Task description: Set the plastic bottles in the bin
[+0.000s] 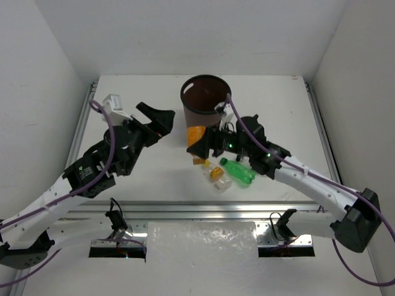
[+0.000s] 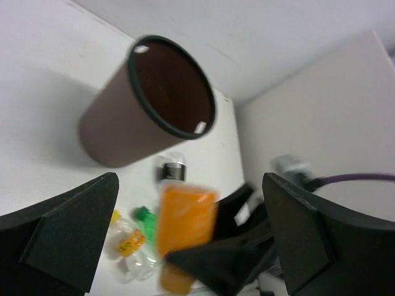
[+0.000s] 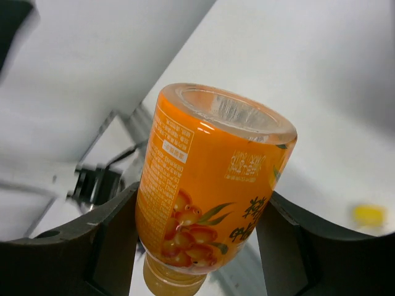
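Right up against your right wrist cam is an orange bottle [image 3: 210,185], flat base pointing up and away, neck down by the palm. Your right gripper [image 1: 201,147] has it pinched, one finger [image 3: 108,243] on each side of the label, so it's clamped on that one. From the top view the bottle sits just in front of the bin [image 1: 199,118], close against its brown wall, not inside. I can't tell whether it's touching the wall.

Your left gripper [image 1: 162,123] is off to the left of the bin, jaws spread wide with nothing between them.

On the table [image 1: 278,105] just below the right gripper you've got a green bottle [image 1: 239,171] lying on its side, and a clear bottle [image 1: 219,177] with a yellowish label right beside it. The left wrist cam also shows a clear one with a black label [image 2: 171,168] near the foot of the bin
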Available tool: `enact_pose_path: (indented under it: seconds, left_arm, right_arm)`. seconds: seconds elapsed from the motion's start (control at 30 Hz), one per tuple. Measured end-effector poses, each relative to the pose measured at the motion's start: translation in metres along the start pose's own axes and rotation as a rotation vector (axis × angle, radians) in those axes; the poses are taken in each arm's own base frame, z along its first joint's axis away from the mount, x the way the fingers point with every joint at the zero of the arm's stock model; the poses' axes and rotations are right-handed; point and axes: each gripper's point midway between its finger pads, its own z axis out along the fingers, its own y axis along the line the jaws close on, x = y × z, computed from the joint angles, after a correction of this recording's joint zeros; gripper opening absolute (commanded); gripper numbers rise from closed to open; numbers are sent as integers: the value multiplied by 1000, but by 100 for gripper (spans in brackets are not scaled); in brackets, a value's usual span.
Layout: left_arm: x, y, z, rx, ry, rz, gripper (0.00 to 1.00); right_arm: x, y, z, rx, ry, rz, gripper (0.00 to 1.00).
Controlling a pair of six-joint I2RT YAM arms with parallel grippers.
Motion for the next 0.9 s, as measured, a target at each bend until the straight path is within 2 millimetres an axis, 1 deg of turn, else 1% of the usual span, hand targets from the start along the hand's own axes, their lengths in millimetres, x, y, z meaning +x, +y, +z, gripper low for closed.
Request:
enact_pose_path:
  seconds: [0.03, 0.07, 0.13, 0.17, 0.2, 0.23, 0.3, 0.37, 0.4, 0.43, 0.47, 0.5, 0.53, 0.57, 0.6, 0.67, 0.7, 0.77, 0.8, 0.9]
  left_arm:
    - [-7, 4, -3, -25, -22, 0, 100]
    - [-11, 13, -6, -57, -37, 7, 100]
    - [-11, 36, -11, -123, -50, 33, 100]
    - [-7, 47, -13, -150, -46, 52, 100]
    - [-1, 60, -15, -178, -39, 73, 100]
    - [6, 73, -17, -203, -30, 95, 100]
    - [18, 96, -21, -247, -5, 139, 100]
    - [27, 113, -25, -280, 19, 174, 100]
    - [30, 119, -26, -293, 30, 189, 100]
    - [33, 123, -27, -302, 39, 201, 100]
    - [35, 126, -28, -307, 48, 213, 100]
    - [37, 130, -30, -311, 59, 228, 100]
    - [37, 131, -31, -308, 65, 238, 100]
    - [38, 131, -32, -305, 69, 246, 100]
    - [38, 133, -33, -303, 74, 258, 100]
    - [41, 137, -34, -309, 83, 284, 100]
    - [43, 140, -34, -315, 90, 298, 100]
    - [47, 146, -35, -327, 105, 322, 100]
    - [48, 148, -35, -329, 108, 327, 100]
    - [50, 148, -35, -330, 119, 338, 100]
  right_arm:
    - [-15, -2, 0, 33, -6, -19, 0]
    - [-32, -3, 2, 63, -20, -38, 0]
    - [-74, -10, 6, 124, -58, -68, 0]
    - [-95, -16, 7, 158, -84, -79, 0]
    - [-112, -24, 7, 193, -94, -83, 0]
    - [-131, -34, 6, 234, -106, -85, 3]
    - [-162, -55, 7, 305, -119, -86, 4]
    - [-186, -78, 14, 357, -130, -89, 6]
    - [-192, -89, 17, 376, -129, -91, 7]
    - [-195, -102, 21, 396, -119, -91, 8]
    - [-193, -117, 26, 421, -95, -89, 15]
    - [-187, -133, 33, 445, -65, -84, 49]
    - [-181, -142, 37, 462, -32, -82, 57]
    - [-176, -151, 41, 481, 4, -81, 70]
    - [-175, -157, 46, 492, 27, -85, 76]
    - [-185, -165, 55, 514, 40, -109, 83]
    - [-191, -166, 56, 522, 39, -126, 89]
    - [-203, -164, 56, 532, 32, -156, 97]
    - [-214, -160, 52, 544, 17, -185, 99]
    - [-231, -145, 33, 560, -22, -241, 99]
